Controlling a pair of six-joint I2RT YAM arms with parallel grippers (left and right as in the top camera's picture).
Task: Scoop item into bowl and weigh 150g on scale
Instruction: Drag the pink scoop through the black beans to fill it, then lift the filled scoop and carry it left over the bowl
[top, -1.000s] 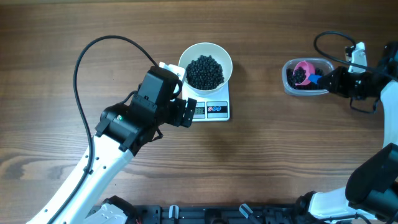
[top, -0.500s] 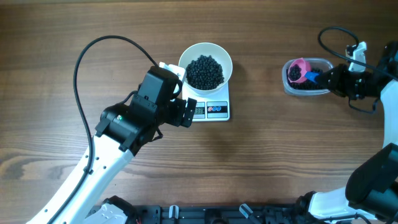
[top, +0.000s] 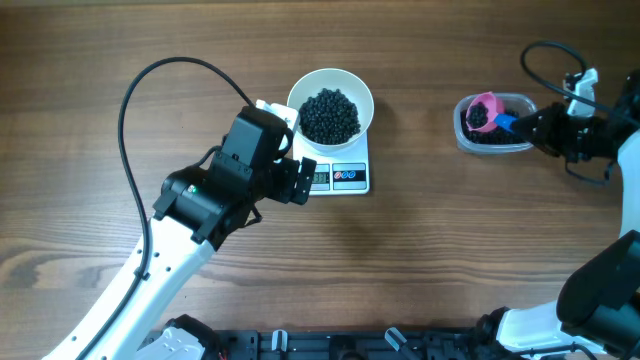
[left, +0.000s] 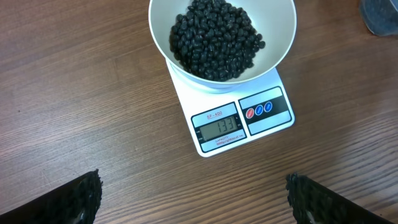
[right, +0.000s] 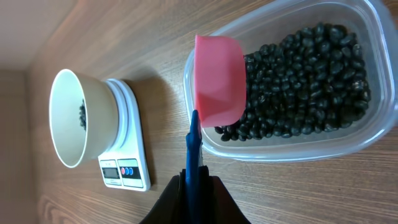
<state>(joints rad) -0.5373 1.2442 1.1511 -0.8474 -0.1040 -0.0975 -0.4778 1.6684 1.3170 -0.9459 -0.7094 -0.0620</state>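
The scale (left: 185, 93) ahead of the released left jaws shows 133, under target; the right jaws clench a scoop (right: 219, 79) in the tub (right: 298, 154).

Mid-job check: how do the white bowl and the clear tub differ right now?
The bowl is round, opaque white and sits on the scale; the tub is clear, rounded-rectangular and sits on the table. The pink scoop is at the tub, none at the bowl. Both hold black pellets.

Bright even light, soft shadows, sharp overhead view, mild blur at wrist-view edges
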